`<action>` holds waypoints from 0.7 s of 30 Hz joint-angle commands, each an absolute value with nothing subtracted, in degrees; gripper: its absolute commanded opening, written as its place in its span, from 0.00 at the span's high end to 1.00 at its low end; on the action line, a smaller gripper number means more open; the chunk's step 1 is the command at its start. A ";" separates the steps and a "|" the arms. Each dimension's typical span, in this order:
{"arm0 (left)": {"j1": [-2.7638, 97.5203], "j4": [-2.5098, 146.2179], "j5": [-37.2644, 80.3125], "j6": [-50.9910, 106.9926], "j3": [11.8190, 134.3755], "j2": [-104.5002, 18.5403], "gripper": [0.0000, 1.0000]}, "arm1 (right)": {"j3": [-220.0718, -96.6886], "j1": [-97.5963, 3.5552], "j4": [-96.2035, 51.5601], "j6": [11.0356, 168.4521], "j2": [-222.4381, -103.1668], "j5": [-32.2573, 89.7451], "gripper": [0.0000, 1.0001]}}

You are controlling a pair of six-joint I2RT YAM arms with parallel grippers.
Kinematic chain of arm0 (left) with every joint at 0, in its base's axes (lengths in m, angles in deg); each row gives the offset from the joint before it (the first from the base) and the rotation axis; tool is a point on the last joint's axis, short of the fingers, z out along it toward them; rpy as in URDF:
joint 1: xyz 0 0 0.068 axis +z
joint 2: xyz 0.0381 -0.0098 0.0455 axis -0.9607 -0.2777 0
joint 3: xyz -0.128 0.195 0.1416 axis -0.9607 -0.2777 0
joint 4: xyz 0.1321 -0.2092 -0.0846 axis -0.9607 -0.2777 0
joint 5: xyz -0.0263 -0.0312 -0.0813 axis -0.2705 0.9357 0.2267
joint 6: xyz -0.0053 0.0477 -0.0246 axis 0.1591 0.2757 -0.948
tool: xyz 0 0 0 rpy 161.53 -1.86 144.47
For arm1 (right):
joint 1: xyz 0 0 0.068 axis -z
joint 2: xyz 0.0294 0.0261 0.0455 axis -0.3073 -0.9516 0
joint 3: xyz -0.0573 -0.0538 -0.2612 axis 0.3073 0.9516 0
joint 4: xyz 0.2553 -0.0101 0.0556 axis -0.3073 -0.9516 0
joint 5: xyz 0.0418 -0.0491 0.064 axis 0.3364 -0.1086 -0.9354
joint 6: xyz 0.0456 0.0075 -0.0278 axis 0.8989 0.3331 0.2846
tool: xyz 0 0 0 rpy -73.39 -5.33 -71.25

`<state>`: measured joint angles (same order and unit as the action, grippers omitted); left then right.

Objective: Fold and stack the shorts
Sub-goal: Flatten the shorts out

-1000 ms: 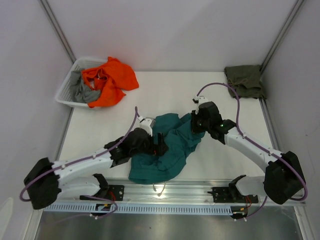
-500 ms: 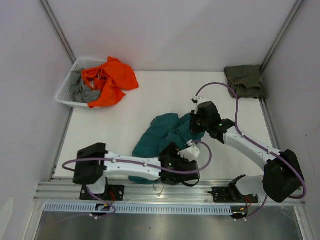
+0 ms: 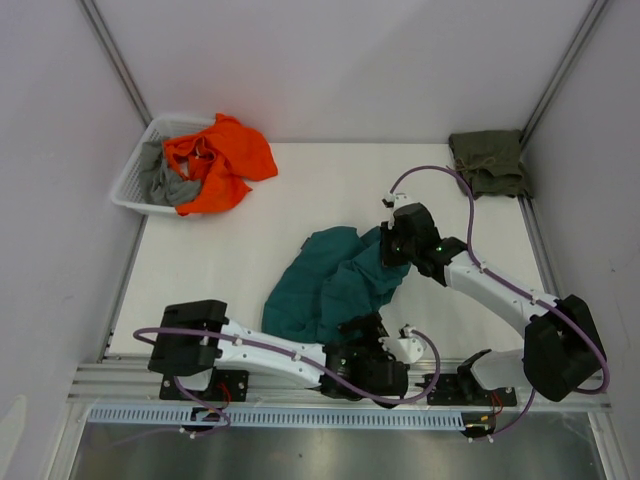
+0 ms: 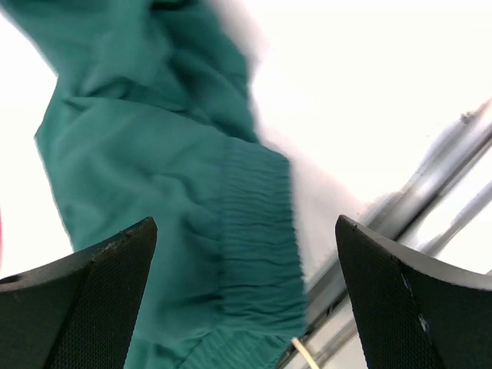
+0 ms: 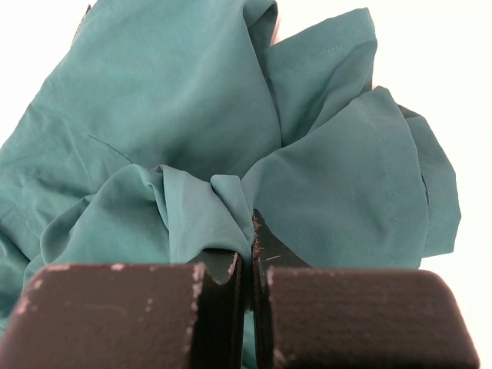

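White tabletop (image 3: 250, 225) fills the space between pale walls, with a metal rail (image 3: 300, 382) along its near edge. From above, the teal shorts (image 3: 325, 285) lie crumpled near the middle of the table, reaching toward the rail. The olive shorts (image 3: 488, 162) sit folded in the far right corner, well apart. A white basket (image 3: 128, 180) at far left holds an orange cloth (image 3: 218, 158) and a grey cloth (image 3: 160, 186). Only this view shows both pairs at once. The right wrist camera adds what it cannot: the right gripper (image 5: 246, 257) has its fingers pressed together on a bunched fold of the teal fabric, which fans out in soft creases with stitched hems showing. The left wrist camera shows the left gripper (image 4: 244, 231) spread wide and holding nothing, hanging over the near end of the teal pair. There a gathered elastic waistband (image 4: 257, 231) runs toward the rail. A bit of off-white cord (image 4: 304, 355) peeks out beside it.
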<state>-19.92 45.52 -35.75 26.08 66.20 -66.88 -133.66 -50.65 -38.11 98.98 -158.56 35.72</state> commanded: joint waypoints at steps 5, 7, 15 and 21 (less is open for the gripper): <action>-21.39 52.63 -32.52 34.57 63.93 -63.98 0.01 | -135.74 -50.33 -37.11 99.36 -159.07 35.95 1.00; -21.48 49.64 -34.10 34.05 66.04 -67.40 0.01 | -135.74 -50.24 -37.02 99.36 -159.24 35.77 1.00; -19.55 42.90 -34.37 33.18 68.51 -71.63 0.01 | -135.57 -49.97 -36.76 99.54 -159.50 35.24 1.00; -19.20 35.48 -32.53 30.27 70.10 -73.04 0.01 | -135.57 -49.89 -36.84 99.54 -159.42 35.24 1.00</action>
<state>-19.31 40.74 -32.78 32.05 68.00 -73.15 -133.66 -50.25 -38.06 99.01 -159.08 35.46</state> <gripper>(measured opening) 0.993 0.008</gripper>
